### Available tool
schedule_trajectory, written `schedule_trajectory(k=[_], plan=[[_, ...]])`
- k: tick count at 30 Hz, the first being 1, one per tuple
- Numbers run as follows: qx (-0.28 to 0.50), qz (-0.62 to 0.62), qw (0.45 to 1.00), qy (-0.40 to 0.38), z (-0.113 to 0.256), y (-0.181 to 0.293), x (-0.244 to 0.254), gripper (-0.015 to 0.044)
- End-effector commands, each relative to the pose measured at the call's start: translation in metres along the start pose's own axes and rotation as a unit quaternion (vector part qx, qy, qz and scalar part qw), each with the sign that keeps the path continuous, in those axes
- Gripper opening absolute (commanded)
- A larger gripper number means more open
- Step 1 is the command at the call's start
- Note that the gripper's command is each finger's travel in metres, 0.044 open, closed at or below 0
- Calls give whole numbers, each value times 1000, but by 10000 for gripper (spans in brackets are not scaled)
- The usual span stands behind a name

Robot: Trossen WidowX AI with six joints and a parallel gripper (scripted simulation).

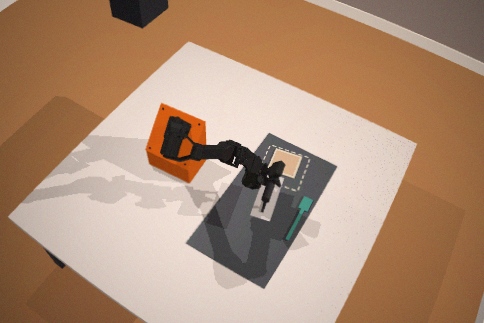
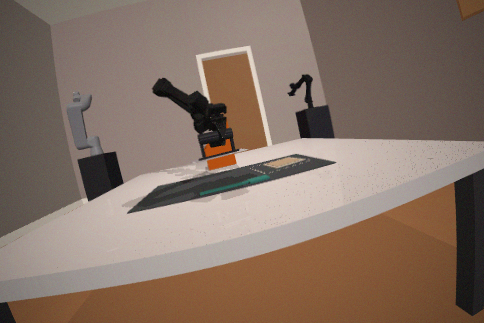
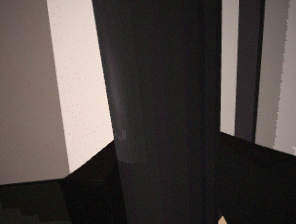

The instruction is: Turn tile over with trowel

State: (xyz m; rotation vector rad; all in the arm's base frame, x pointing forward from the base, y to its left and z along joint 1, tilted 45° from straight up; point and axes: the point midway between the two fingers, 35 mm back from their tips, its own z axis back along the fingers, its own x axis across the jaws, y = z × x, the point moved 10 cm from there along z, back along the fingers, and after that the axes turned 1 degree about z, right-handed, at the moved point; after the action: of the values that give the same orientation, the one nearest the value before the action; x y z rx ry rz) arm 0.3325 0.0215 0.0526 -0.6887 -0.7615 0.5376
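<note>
The tile (image 1: 288, 161) (image 2: 286, 162) lies flat on the dark mat (image 1: 210, 244) (image 2: 165, 196), tan face with a paler rim up. It is inside the dashed outline (image 1: 296, 190) as far as seen, towards its upper end in the top view; the arm covers one tile corner. Which side is marked I cannot tell. My gripper (image 1: 270, 177) (image 3: 161, 136) is shut on the small trowel's thick dark handle (image 3: 160, 75). The trowel's pale grey blade (image 1: 257, 213) hangs above the mat beside the tile. In the exterior view the fingertips are hard to make out.
A teal spatula (image 1: 305, 204) (image 2: 235, 185) lies on the mat near its right edge in the top view. The arm's orange base block (image 1: 155, 134) (image 2: 221, 161) stands on the white table (image 1: 350, 159). Two other arms stand on dark pedestals in the background of the exterior view.
</note>
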Motion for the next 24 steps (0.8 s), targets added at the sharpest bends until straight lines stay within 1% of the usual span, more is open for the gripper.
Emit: schedule_trajectory(k=[1,24], plan=[[11,24,1000,1,-7,-7,7,0],[124,192,971,69,-52,-64,8,0]])
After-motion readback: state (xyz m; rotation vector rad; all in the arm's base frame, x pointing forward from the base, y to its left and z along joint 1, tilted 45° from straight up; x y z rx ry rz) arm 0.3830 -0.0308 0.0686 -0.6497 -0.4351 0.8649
